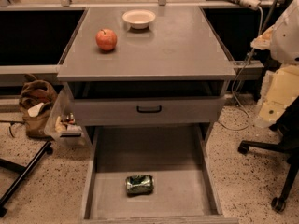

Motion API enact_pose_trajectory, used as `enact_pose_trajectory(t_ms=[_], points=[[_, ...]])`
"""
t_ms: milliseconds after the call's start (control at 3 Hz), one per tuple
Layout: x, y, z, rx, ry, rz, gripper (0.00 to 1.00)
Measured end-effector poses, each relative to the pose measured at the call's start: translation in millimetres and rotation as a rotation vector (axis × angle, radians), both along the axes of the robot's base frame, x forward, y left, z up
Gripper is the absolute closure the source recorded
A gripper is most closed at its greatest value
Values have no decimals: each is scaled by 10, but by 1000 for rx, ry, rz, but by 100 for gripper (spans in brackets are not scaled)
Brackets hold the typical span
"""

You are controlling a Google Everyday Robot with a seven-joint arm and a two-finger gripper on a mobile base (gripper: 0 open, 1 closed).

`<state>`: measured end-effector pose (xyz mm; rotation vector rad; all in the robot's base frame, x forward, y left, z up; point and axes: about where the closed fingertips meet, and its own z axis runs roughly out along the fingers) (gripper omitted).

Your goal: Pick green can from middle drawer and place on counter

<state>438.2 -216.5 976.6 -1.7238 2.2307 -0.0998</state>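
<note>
The green can (139, 184) lies on its side on the floor of the pulled-out middle drawer (187, 195), near the drawer's front and a little left of centre. It is dented and shiny. The counter (173, 50) is the flat grey cabinet top above it. My gripper (276, 97) shows as white and cream parts at the right edge of the view, level with the cabinet's upper drawer. It is well to the right of the cabinet, far from the can, and holds nothing that I can see.
A red apple (106, 39) and a white bowl (138, 18) stand on the counter's far left part. A grey drawer front with a black handle (149, 109) sits above the open drawer. An office chair base (275, 171) is at the right; a brown bag (35, 101) and a clear bin (65, 125) at the left.
</note>
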Motion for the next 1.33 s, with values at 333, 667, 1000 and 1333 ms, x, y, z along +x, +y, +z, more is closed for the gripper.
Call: enact_pose_trajectory(t_ms=[333, 667, 1000, 1333], points=[[13, 13, -64, 7, -4, -2, 0], [74, -68, -487, 28, 21, -36, 0], [98, -186, -1008, 107, 71, -96, 0], [89, -147, -1275, 217, 126, -79, 0]])
